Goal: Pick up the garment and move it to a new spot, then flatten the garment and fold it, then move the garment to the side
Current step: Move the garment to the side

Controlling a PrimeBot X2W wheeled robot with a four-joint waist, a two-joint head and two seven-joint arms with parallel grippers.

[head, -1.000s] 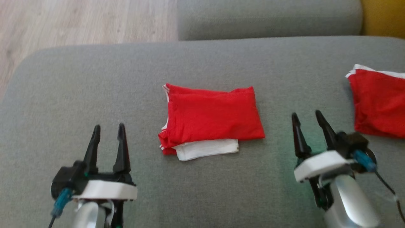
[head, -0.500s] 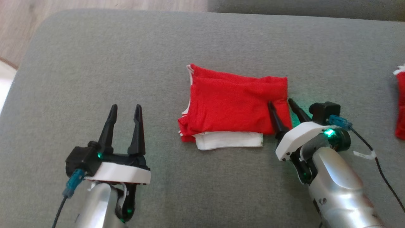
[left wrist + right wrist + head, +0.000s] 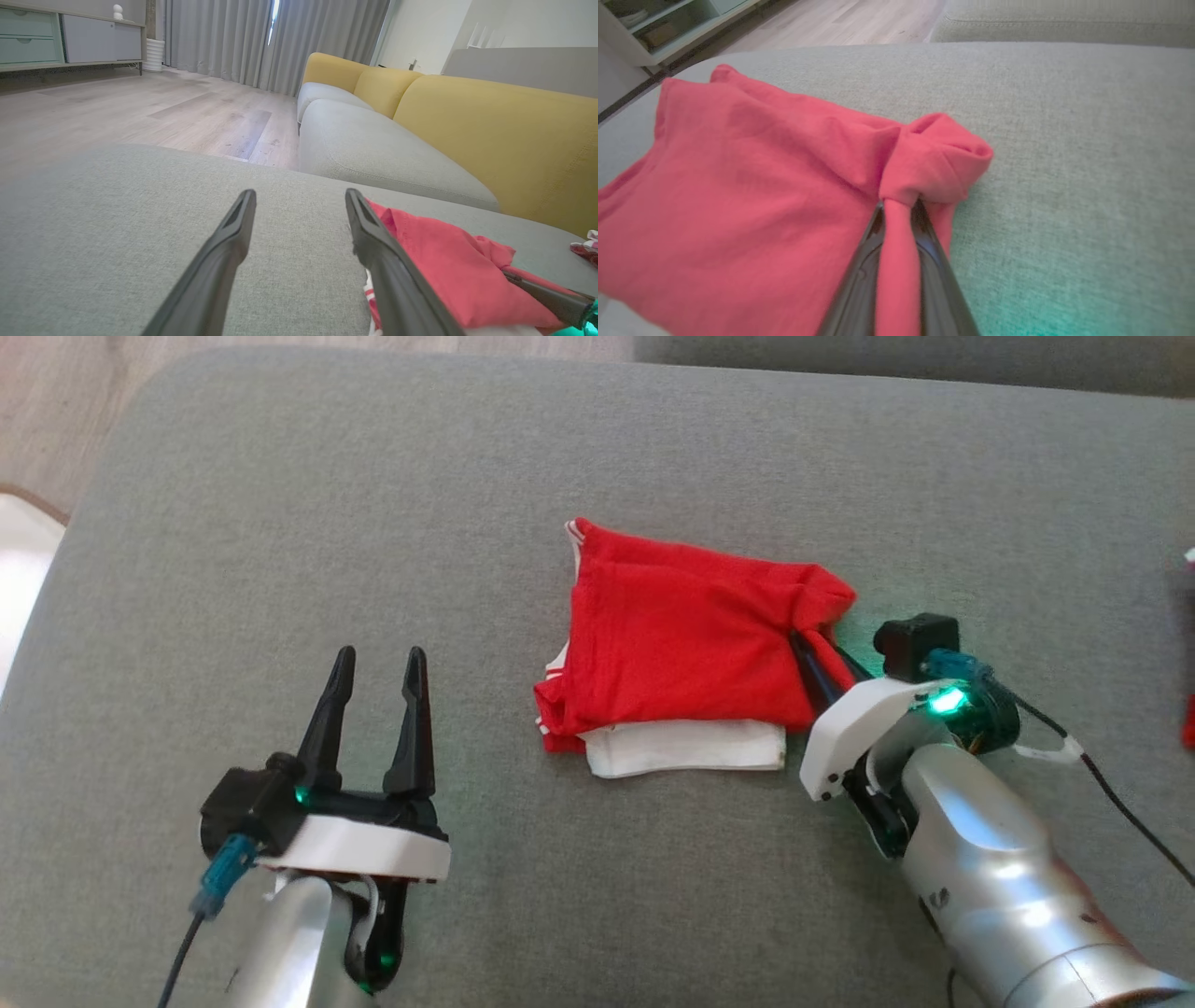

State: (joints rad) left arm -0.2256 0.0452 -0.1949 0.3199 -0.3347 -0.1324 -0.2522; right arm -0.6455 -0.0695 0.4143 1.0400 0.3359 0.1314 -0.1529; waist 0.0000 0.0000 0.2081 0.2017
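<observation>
Garment [image 3: 677, 649], long axis left to right

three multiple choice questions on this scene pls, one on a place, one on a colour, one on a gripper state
1. Where does the garment lie?
A. on the wood floor
B. on the grey cushion
C. on a yellow backrest

2. What colour is the layer showing under its near edge?
A. white
B. blue
C. black

3. How is the right gripper?
A. open above the cloth
B. open on bare cushion
C. shut on the garment's right edge

Answers:
1 B: the head view shows the garment lying on the grey cushion.
2 A: a white strip shows below the red.
3 C: the right wrist view shows red cloth pinched between the closed fingers.
</observation>
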